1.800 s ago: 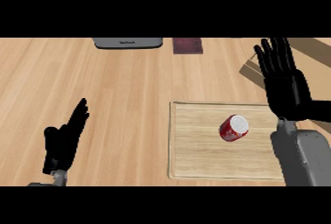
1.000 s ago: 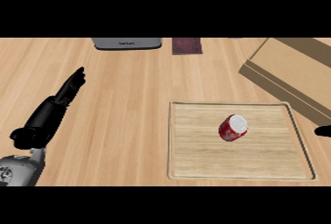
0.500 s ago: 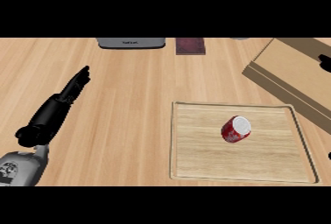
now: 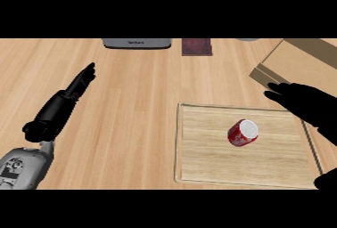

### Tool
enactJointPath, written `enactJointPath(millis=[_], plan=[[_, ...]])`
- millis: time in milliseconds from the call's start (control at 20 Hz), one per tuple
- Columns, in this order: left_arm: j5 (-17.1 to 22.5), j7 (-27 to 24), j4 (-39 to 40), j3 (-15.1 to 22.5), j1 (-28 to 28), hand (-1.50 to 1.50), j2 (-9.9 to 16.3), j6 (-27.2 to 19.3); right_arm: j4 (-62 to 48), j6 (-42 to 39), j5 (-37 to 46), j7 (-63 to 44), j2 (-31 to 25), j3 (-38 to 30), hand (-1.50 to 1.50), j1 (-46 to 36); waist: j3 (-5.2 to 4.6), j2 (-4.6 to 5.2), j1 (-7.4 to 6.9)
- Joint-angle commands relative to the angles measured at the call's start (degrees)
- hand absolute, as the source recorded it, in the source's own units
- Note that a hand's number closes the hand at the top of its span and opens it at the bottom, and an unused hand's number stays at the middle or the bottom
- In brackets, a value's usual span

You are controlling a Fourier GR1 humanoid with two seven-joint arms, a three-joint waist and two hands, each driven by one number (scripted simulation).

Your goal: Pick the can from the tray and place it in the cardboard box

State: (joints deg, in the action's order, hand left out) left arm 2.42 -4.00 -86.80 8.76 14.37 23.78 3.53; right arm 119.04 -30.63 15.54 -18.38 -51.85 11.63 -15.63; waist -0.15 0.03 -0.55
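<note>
Counter (image 4: 132,89) first: our left hand (image 4: 66,100) lies over it, fingers straight, holding nothing. Beyond sit a grey appliance (image 4: 137,42) and a dark red book (image 4: 197,46). On the tray (image 4: 197,156) lies the can (image 4: 242,132), untouched. Our right hand (image 4: 309,104) hovers open between it and the cardboard box (image 4: 296,62).

Table (image 4: 132,89): light wood w/ visible grain, smooth, matt. Tray (image 4: 204,164): paler wood, fine grain, matt, w/ thin raised rim. Can (image 4: 241,133): metal, glossy red side, pale silver-white end. Cardboard box (image 4: 299,62): plain brown cardboard, matt. Both hands, left hand (image 4: 63,107) & right hand (image 4: 309,104): black, matt, approx. like plastic. Left forearm (image 4: 20,169): grey, smooth, slight sheen.
</note>
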Motion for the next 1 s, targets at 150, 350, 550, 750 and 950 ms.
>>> enactJointPath(millis=[150, 350, 550, 750, 950], plan=[[-1.85, -1.82, 2.04, -0.62, -0.36, 0.00, -1.94, 0.24, 1.92, -8.96, 1.08, -18.96, 7.56, 9.55, -1.50, -7.68, 0.06, 0.05, 0.01], [-1.39, -2.89, -0.51, -2.33, -3.39, 0.00, -0.60, 2.64, 3.11, -9.03, 4.61, -26.17, 14.71, 13.95, -1.50, -5.29, 0.11, -0.08, 0.29], [-3.56, -4.73, 4.53, -3.12, -0.82, 0.00, -2.95, 2.88, 0.24, -11.74, 6.79, -24.02, 17.05, 12.96, -1.50, -4.47, 0.13, 0.00, 0.58], [-4.81, -1.35, -1.55, -2.02, -3.10, 0.00, -4.46, 2.16, -0.18, -10.12, 15.36, -23.56, 18.38, 14.95, -1.50, -3.51, 0.15, -0.06, 0.38], [-1.64, -0.88, -0.51, -7.65, -1.70, 0.00, -1.12, 6.86, -0.85, -10.57, 18.32, -24.87, 22.82, 15.80, -1.50, -3.90, 0.14, -0.04, 0.41]])
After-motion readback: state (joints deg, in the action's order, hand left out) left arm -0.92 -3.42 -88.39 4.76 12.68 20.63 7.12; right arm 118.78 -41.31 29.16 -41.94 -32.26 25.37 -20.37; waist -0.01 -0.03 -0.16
